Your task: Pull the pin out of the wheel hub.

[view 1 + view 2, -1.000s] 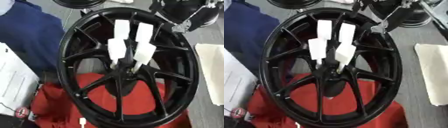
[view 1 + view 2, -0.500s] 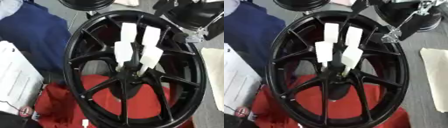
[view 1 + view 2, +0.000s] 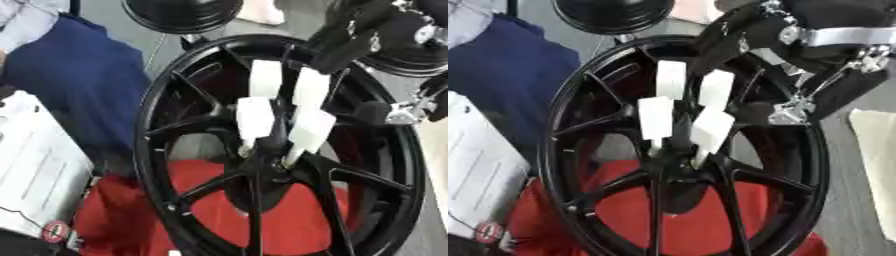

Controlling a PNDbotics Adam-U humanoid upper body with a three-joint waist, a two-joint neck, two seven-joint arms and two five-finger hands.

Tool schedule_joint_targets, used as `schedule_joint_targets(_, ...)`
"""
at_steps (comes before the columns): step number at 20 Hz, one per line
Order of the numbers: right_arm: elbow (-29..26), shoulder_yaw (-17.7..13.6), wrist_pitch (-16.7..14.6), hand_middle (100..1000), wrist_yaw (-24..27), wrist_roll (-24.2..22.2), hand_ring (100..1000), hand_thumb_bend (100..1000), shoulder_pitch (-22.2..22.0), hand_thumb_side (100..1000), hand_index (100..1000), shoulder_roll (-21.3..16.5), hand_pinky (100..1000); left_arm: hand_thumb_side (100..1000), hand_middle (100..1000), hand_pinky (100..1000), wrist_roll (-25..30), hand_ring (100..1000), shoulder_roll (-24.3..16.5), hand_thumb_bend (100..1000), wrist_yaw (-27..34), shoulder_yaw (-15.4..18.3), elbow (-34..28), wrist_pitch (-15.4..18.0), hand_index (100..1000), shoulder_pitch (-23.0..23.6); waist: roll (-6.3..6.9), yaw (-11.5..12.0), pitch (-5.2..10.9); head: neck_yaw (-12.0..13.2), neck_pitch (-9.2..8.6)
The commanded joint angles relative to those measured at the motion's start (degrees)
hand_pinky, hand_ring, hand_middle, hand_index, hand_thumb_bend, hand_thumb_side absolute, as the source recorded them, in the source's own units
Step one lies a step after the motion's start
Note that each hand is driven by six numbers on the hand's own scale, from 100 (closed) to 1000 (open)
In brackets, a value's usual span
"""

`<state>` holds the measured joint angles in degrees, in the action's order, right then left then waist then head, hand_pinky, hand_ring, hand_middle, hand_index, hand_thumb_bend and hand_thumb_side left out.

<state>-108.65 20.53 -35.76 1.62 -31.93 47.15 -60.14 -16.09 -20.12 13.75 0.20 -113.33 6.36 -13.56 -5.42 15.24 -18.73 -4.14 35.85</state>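
Wheel hub, black and many-spoked, fills the left eye view, lying over a red cloth that shows between the lower spokes. At its centre stands the pin, a dark stem rising from the middle boss, with four white rectangular tabs fanned around it. The right hand comes down from the upper right, black fingers reaching toward the top of the tabs, with a silver joint just off to the right above the rim; whether the fingers close on anything I cannot tell from here. A dark blue cloth lies to the left, a white sheet below it, and a second black wheel sits at the far edge. In the right eye view the same hand looks larger at the top right, its dark fingers ending just above the upper right tab and its silver-banded wrist over the rim; its grip is no clearer. The pin sits upright in the centre of the hub, and a pale cloth lies on the grey surface to the right.
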Motion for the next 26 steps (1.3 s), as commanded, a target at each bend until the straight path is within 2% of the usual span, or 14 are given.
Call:
schedule_joint_targets(1,-1.9,-0.3,-9.5,796,0.2,-7.9,875,255,0.0,100,874,-2.5,809,727,705,763,0.2,816,-0.9,217,0.0,0.0,-1.3,0.0,751,-0.5,0.24,0.1,0.76,0.2,-1.05)
schedule_joint_targets(10,-4.1,-0.2,-6.7,820,-1.5,-5.9,886,253,-1.8,100,878,-3.1,779,735,707,764,0.3,819,-0.7,213,0.0,-0.1,-1.3,-0.1,749,-0.6,0.0,0.1,-0.11,0.9,-0.74)
schedule_joint_targets(17,-5.8,0.7,-2.5,809,-5.7,-5.0,886,329,-1.3,100,881,-2.5,786,738,709,764,0.5,822,-0.6,212,0.0,-0.3,-1.3,-0.2,748,-0.6,-0.09,0.0,-0.59,0.5,-0.21)
schedule_joint_targets(23,-5.9,2.0,-1.4,801,-9.9,-5.8,849,381,-0.6,100,885,-1.8,775,741,711,765,0.6,824,-0.6,210,0.0,-0.4,-1.3,-0.3,744,-0.5,-0.03,-0.1,-0.75,0.8,-0.24)
schedule_joint_targets(26,-5.9,2.4,-0.7,803,-11.5,-5.5,826,380,-0.6,100,888,-1.3,728,744,712,765,0.7,826,-0.4,209,0.1,-0.5,-1.3,-0.4,741,-0.4,-0.01,-0.2,-0.87,0.9,-0.42)
